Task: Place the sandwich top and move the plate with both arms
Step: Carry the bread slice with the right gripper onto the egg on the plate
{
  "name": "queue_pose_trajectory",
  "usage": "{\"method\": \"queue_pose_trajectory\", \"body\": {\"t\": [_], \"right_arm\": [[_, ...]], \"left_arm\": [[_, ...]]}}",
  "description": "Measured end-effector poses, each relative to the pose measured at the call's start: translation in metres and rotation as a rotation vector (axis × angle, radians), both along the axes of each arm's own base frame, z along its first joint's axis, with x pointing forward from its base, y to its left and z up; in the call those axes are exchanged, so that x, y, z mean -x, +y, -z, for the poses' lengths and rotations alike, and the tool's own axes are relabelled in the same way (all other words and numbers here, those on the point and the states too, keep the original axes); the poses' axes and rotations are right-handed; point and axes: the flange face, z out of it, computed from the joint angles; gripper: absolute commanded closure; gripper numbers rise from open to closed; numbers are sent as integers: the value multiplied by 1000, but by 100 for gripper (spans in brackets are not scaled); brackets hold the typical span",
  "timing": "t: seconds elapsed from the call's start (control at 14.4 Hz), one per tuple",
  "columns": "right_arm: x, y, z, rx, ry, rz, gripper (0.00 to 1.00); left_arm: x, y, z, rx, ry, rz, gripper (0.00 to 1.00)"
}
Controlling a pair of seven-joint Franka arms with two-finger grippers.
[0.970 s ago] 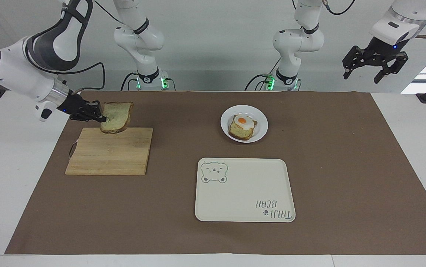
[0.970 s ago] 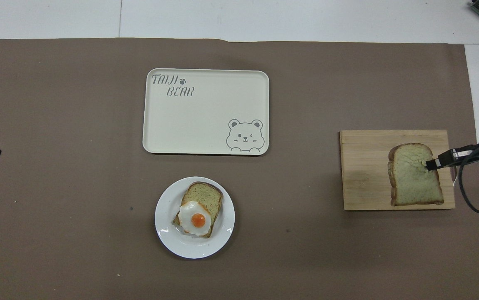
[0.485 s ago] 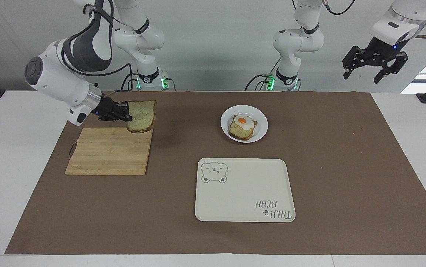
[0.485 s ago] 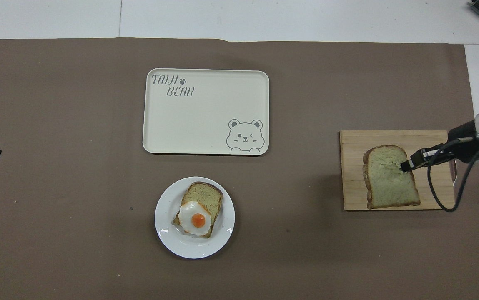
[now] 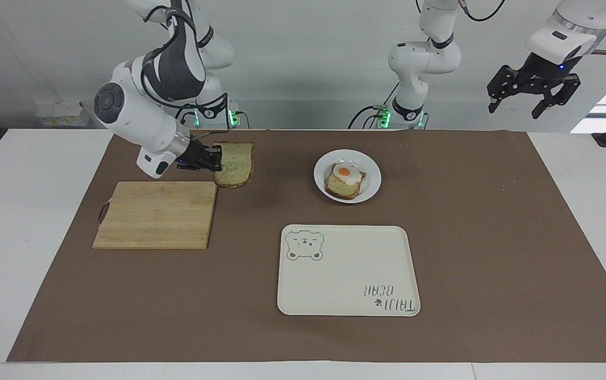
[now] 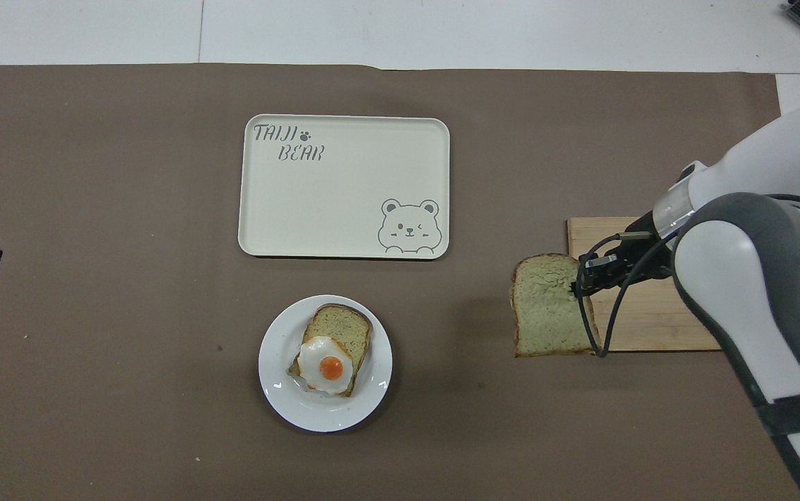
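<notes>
A: How were the jaws set, and what was held?

B: The right gripper [image 5: 217, 160] was pinched onto one edge of the sandwich top [image 5: 235, 164], and the slice was carried in the air, tilted, over the brown mat just beside the corner of the cutting board [image 5: 157, 214] that lies toward the plate [image 5: 321, 187]. The left gripper [image 5: 534, 95] was spread wide and empty, parked high off the left arm's end of the table, well apart from the plate.

A: How much of the task was judged done?

B: Only the pick-up. The egg-topped slice [image 5: 346, 180] on the plate was uncovered, so the placing was left to do. The plate was not yet moved: it was seen nearer to the robots than the bear tray [image 5: 350, 274], apart from it.
</notes>
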Motion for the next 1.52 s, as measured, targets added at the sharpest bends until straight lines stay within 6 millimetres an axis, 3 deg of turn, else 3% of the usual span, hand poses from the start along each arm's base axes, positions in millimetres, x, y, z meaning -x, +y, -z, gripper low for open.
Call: {"method": "queue_pose_trajectory", "body": {"t": [0.49,0.83,1.11,1.52], "right_arm": [[15,101,2,36,-75,44,100],[28,151,8,-68,-61,71,100],[44,216,34,-62,-90,70,100],[62,282,89,-47,-150,14,100]], "left_arm": [[0,-2,0,0,2,3,0],[0,-3,0,0,3,6,0],[1,-5,0,0,3,10,0],[1,-5,0,0,4,10,0]]}}
